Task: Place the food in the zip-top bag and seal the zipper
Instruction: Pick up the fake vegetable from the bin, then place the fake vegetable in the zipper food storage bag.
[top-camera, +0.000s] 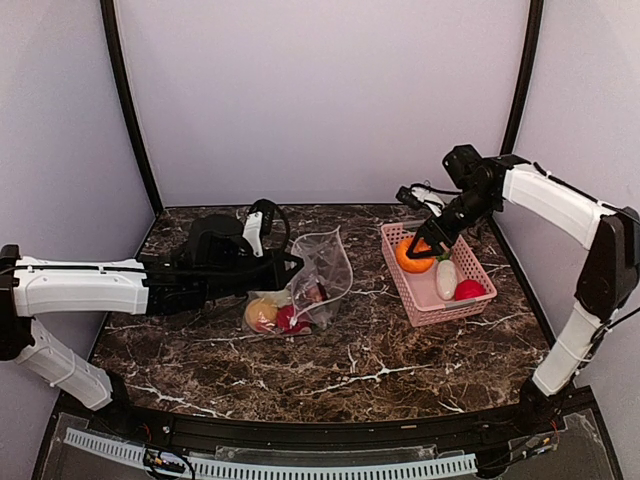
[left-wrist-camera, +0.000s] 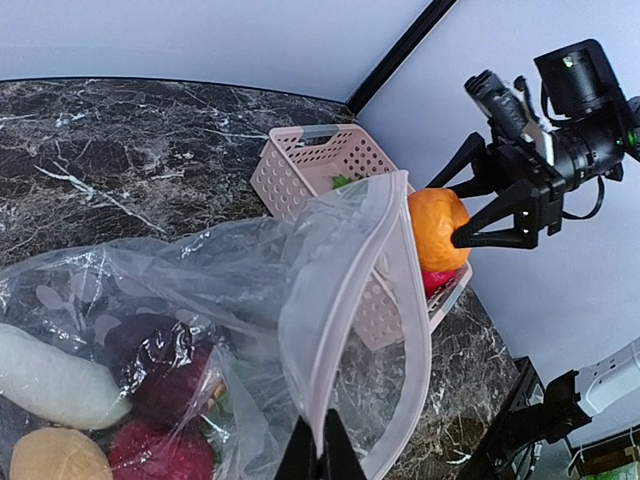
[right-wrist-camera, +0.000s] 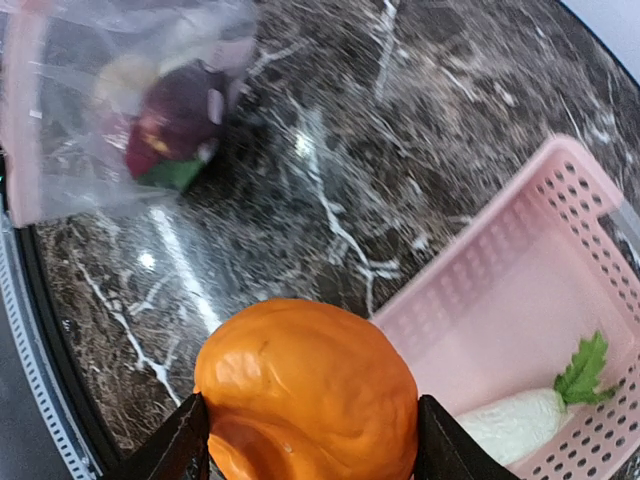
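The clear zip-top bag (top-camera: 305, 285) lies mid-table with its mouth held up and open. My left gripper (left-wrist-camera: 321, 452) is shut on the bag's pinkish zipper rim (left-wrist-camera: 345, 310). Inside the bag are a white oblong piece (left-wrist-camera: 50, 378), a maroon one (left-wrist-camera: 165, 385), a red one (left-wrist-camera: 160, 450) and a tan one (left-wrist-camera: 55, 458). My right gripper (top-camera: 425, 245) is shut on the orange fruit (right-wrist-camera: 305, 395) and holds it above the near left end of the pink basket (top-camera: 425, 305). A white radish (top-camera: 446, 279) and a red fruit (top-camera: 468, 290) lie in the basket.
The marble table is walled by grey panels. The pink basket stands at the right, close to the bag's mouth. The left arm (top-camera: 90, 285) lies across the table's left side. A black rail (top-camera: 300, 430) runs along the near edge.
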